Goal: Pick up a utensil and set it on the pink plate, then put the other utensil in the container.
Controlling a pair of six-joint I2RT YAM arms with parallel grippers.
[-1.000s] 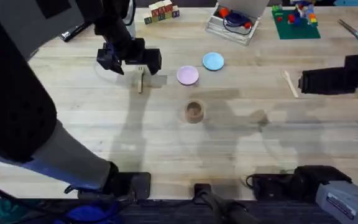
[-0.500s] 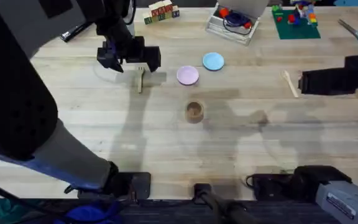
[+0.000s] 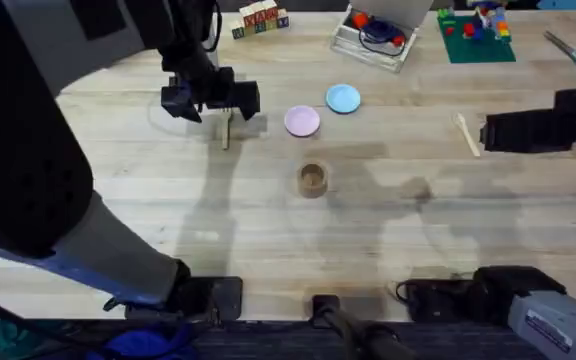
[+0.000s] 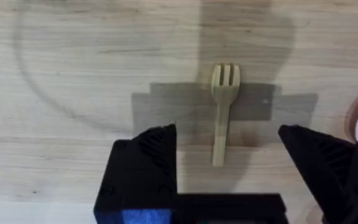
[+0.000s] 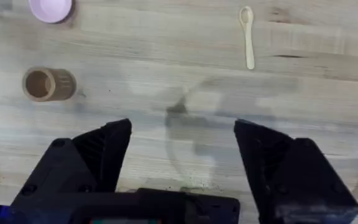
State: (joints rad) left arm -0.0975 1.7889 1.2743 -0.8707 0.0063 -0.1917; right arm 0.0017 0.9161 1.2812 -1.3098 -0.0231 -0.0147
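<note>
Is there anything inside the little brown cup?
The cup looks empty: the overhead view shows a bare brown inside, though the very bottom is shadowed. The fork lies flat on the table under the open left gripper, and the spoon lies apart.

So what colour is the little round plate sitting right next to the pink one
Light blue. The plate shows best in the overhead view, beside the pink plate.
</note>
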